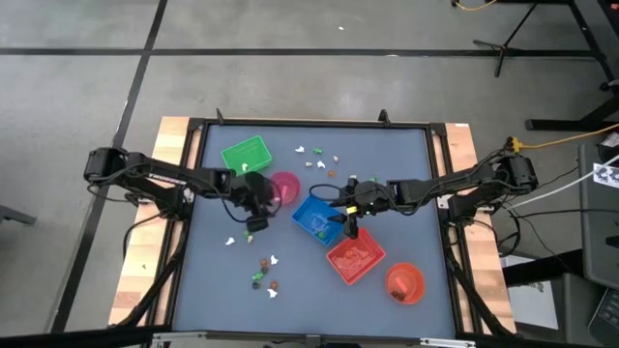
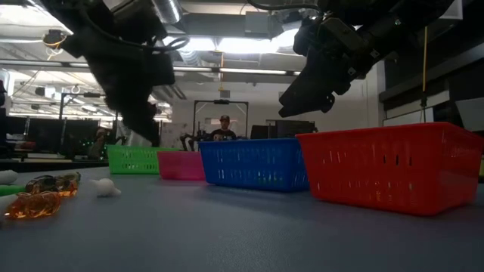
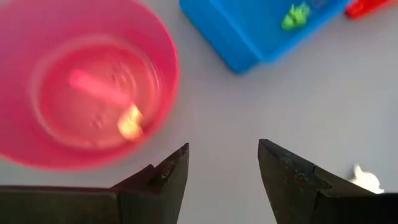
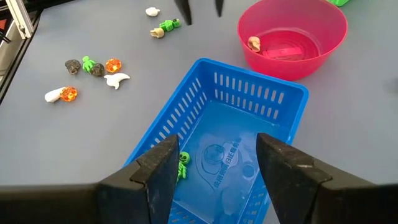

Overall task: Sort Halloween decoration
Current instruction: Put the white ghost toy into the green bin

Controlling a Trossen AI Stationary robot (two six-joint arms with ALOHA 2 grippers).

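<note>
The left gripper [image 1: 257,223], fingers spread and empty, hangs at the pink bowl's [image 1: 286,187] seven o'clock. The right gripper [image 4: 214,162], also spread and empty, hovers over the blue tray [image 1: 314,217]. Trinkets [image 1: 266,273] lie scattered at the table's [image 1: 387,155] seven to eight and twelve o'clock; their axes are unreadable.

desk [image 1: 406,184]: matt smooth grey-blue top, pale wood side boards | blue tray [image 4: 249,124]: slotted glossy plastic | pink bowl [image 4: 292,34]: translucent glossy plastic | red tray [image 2: 393,170]: slotted plastic | orange trinket [image 2: 34,202]: clear, glassy | gripper fingers [image 3: 165,180]: matt dark plastic
</note>
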